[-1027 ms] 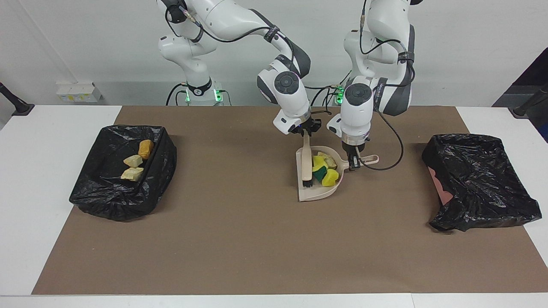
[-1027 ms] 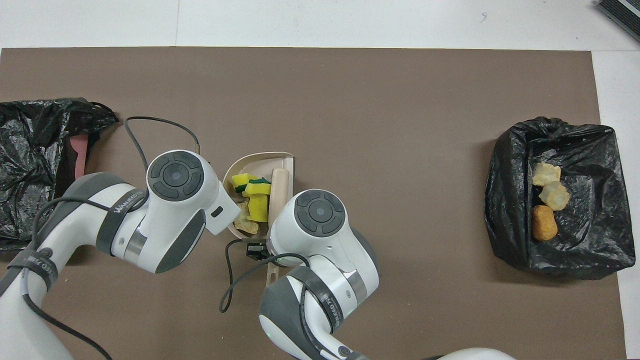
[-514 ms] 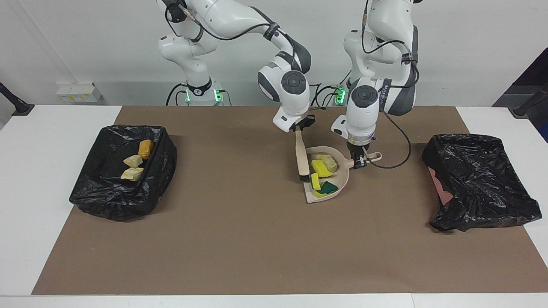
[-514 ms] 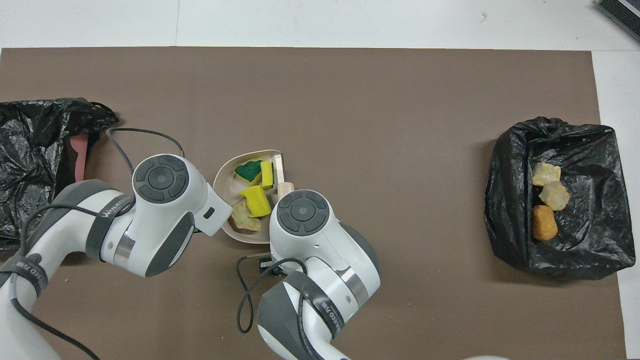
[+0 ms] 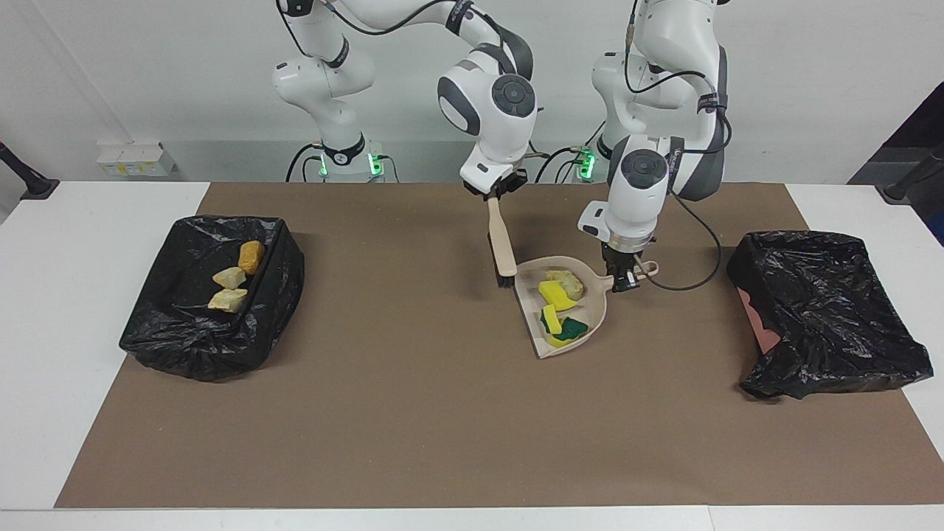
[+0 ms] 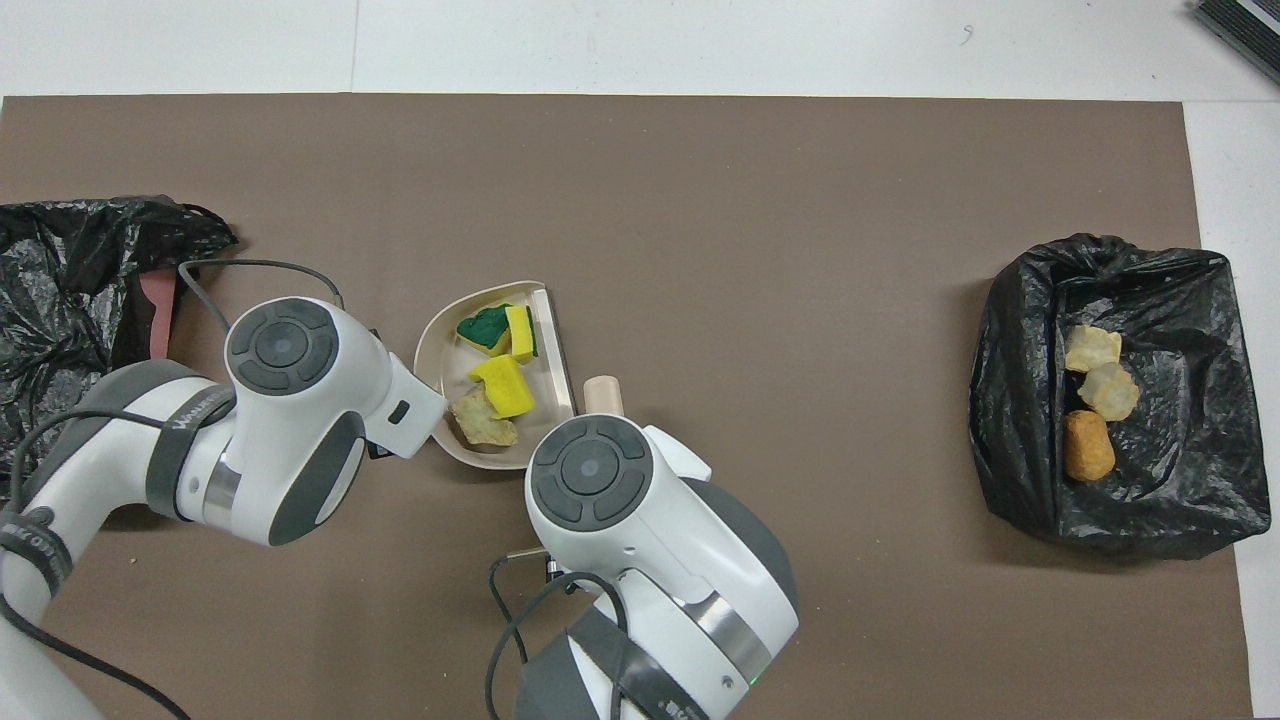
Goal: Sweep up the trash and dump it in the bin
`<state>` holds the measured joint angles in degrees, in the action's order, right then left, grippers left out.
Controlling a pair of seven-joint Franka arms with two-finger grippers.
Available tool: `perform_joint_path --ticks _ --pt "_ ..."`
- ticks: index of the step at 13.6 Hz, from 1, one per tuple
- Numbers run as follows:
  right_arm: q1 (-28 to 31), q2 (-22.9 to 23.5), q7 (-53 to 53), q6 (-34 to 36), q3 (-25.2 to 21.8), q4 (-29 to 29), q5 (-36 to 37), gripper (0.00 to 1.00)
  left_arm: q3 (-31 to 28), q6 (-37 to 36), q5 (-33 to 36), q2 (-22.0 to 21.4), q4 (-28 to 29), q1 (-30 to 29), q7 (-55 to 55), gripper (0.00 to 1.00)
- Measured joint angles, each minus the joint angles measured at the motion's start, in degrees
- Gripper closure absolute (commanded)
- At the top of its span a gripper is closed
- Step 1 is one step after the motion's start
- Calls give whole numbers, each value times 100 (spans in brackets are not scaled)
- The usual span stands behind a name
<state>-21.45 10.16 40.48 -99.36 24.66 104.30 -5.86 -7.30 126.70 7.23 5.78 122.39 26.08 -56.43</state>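
The beige dustpan (image 5: 599, 313) (image 6: 433, 352) hangs tilted over the middle of the brown mat, its handle end raised. My left gripper (image 5: 625, 279) is shut on its handle. In the pan lies trash: a bread-like chunk (image 5: 565, 279) (image 6: 484, 429), a yellow sponge scrap (image 5: 553, 293) (image 6: 503, 385) and two green-backed scraps (image 5: 572, 327) (image 6: 484, 328). My right gripper (image 5: 495, 195) is shut on a beige brush (image 5: 504, 245) (image 6: 603, 391). The brush hangs bristles down just beside the pan's open lip. From overhead both wrists hide the grippers.
A black-bagged bin (image 5: 280, 291) (image 6: 1010, 410) at the right arm's end of the mat holds three bread-like pieces (image 5: 233, 278) (image 6: 1092, 400). A second black-bagged bin (image 5: 826, 310) (image 6: 60, 290) sits at the left arm's end. A cable loops by the pan's handle.
The brush has come up out of the dustpan and back toward the robots. The dustpan has shifted toward the left arm's end and tilted. The scraps have slid inside it.
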Motion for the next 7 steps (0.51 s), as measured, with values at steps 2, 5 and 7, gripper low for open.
perform_joint_path --ticks 2,5,7 --pt "-187 -122 241 -144 10 222 11 100 -11 26 -31 -53 -159 -340 -269 100" --pt "-582 -281 747 -854 25 819 15 100 -27 26 -196 -168 -435 -984 -928 100" --pt "-842 -281 1062 -1414 31 1214 17 100 -37 -6 -209 -315 -548 -1506 -1408 100"
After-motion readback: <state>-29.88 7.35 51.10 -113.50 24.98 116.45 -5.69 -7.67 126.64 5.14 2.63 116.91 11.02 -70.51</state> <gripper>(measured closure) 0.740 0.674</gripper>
